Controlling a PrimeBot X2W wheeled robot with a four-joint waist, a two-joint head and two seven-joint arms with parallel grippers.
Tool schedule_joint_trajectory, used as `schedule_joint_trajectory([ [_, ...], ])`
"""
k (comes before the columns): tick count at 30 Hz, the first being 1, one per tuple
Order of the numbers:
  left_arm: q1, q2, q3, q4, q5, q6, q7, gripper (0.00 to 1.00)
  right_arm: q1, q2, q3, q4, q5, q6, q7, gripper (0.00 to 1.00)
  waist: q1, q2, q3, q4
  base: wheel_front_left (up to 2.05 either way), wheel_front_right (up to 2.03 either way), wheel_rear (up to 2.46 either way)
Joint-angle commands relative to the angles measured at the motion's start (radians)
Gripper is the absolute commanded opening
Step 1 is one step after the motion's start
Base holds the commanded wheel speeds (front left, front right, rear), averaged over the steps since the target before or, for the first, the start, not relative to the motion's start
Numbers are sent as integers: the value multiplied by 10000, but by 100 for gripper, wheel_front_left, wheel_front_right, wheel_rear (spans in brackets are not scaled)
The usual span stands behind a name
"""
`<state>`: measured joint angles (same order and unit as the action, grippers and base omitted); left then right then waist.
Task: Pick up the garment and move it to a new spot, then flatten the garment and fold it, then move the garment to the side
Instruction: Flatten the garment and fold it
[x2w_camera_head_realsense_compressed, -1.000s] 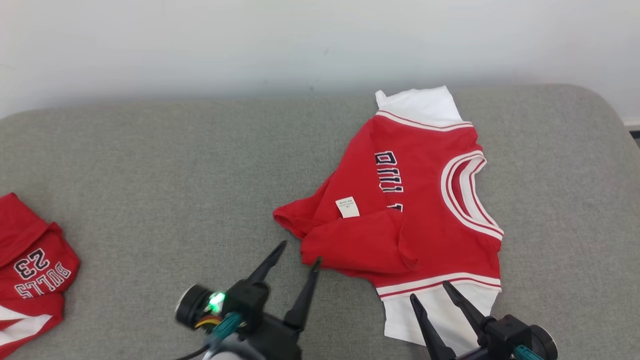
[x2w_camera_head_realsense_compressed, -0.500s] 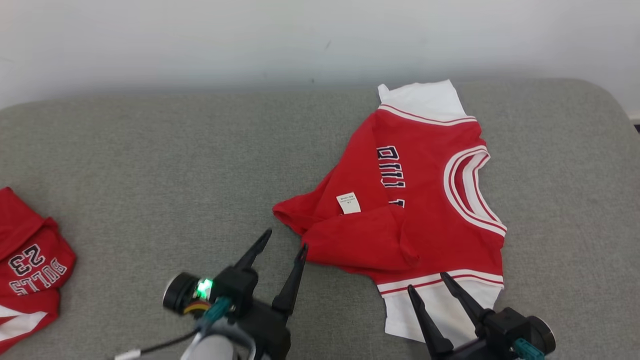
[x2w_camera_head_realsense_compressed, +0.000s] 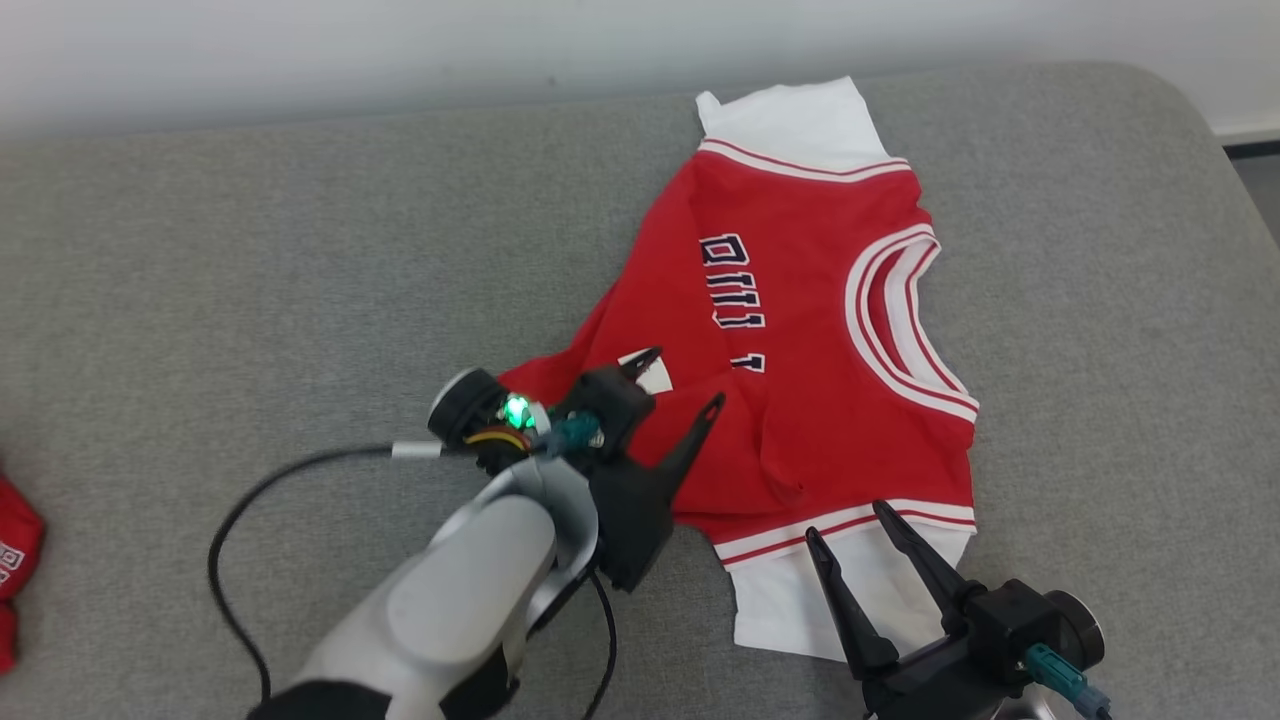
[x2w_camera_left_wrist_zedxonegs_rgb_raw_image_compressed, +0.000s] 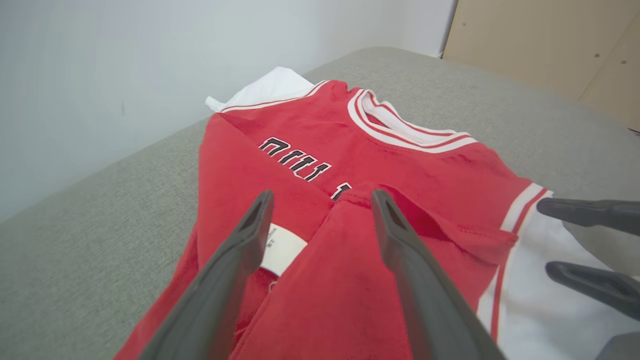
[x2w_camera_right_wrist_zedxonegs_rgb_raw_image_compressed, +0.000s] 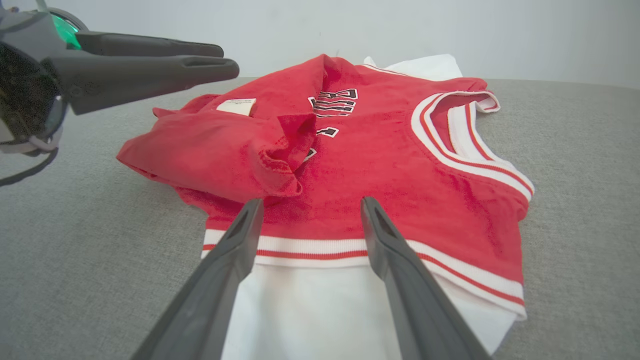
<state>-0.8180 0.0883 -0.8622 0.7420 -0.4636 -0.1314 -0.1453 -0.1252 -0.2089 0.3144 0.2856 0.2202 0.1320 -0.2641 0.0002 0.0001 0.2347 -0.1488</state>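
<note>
The garment (x2w_camera_head_realsense_compressed: 800, 300) is a red jersey with white sleeves and dark lettering, lying rumpled on the grey cushion (x2w_camera_head_realsense_compressed: 250, 250). Its lower part is folded back over itself, showing a white label (x2w_camera_left_wrist_zedxonegs_rgb_raw_image_compressed: 280, 242). My left gripper (x2w_camera_head_realsense_compressed: 686, 378) hovers open over that folded-back flap, one finger on each side of the fold in the left wrist view (x2w_camera_left_wrist_zedxonegs_rgb_raw_image_compressed: 322, 194). My right gripper (x2w_camera_head_realsense_compressed: 845, 520) is open just above the near white sleeve (x2w_camera_right_wrist_zedxonegs_rgb_raw_image_compressed: 310, 310), its tips at the red-and-white striped band (x2w_camera_right_wrist_zedxonegs_rgb_raw_image_compressed: 311, 201). Nothing is held by either gripper.
A second red garment (x2w_camera_head_realsense_compressed: 15, 560) pokes in at the left edge of the cushion. The left arm's black cable (x2w_camera_head_realsense_compressed: 230, 520) loops over the grey surface. A pale wall (x2w_camera_head_realsense_compressed: 400, 40) runs behind. The cushion's rounded right edge (x2w_camera_head_realsense_compressed: 1230, 180) is near the jersey.
The head camera has shifted. My left gripper has reached forward and to the right, from beside the jersey's hem to over its folded-back flap. The right gripper has held its place at the sleeve.
</note>
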Motion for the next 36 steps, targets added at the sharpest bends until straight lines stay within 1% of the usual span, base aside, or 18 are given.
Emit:
schedule_joint_trajectory([
  [1, -391, 55, -265, 200, -284, 18, 225, 100, -63, 63, 2, -9, -96, -26, -1, 100, -2, -1, 236, -203, 0, 0, 0],
  [4, -1032, 101, -678, 639, -877, 19, 709, 100, -121, 86, -15, -18, -134, -26, -1, 100, -2, -1, 292, -222, 0, 0, 0],
  [8, -1506, 115, -955, 1021, -1670, 17, 1276, 100, -141, 96, -54, -42, -143, -26, -1, 100, -2, -1, 311, -204, 0, 0, 0],
  [12, -1658, 284, -1330, 880, -2577, 18, 1798, 100, -94, 78, -119, -62, -172, -26, -2, 100, -2, -1, 294, -71, 0, 0, 0],
  [15, -1699, 400, -1616, 694, -2888, 16, 2062, 100, -57, 61, -134, -66, -192, -26, -2, 100, -2, -1, 284, 20, 0, 0, 0],
  [16, -1667, 484, -1876, 493, -3278, 16, 2363, 100, -44, 44, -139, -48, -174, -26, -1, 100, -2, -1, 264, 110, 0, 0, 0],
  [19, -1633, 642, -2220, 246, -3859, 17, 2871, 100, -72, 30, -64, -9, -186, -26, -1, 100, -2, -1, 219, 211, 0, 0, 0],
  [21, -1644, 703, -2341, 162, -3954, 16, 2984, 100, -93, 23, -33, 8, -189, -26, -2, 100, -2, -1, 198, 229, 0, 0, 0],
  [26, -1608, 920, -2884, -165, -4647, 16, 3597, 100, -156, -8, 72, 42, -166, -26, -1, 100, -2, -1, 120, 240, 0, 0, 0],
  [32, -1908, 1013, -3289, -314, -5055, 15, 3870, 100, -65, -17, 128, 77, -109, -26, -1, 100, -2, -1, 88, 172, 0, 0, 0],
  [36, -2018, 1063, -3483, -283, -5218, 15, 3768, 100, -29, 3, 162, 85, -90, -26, -1, 100, -2, -1, 86, 102, 0, 0, 0],
])
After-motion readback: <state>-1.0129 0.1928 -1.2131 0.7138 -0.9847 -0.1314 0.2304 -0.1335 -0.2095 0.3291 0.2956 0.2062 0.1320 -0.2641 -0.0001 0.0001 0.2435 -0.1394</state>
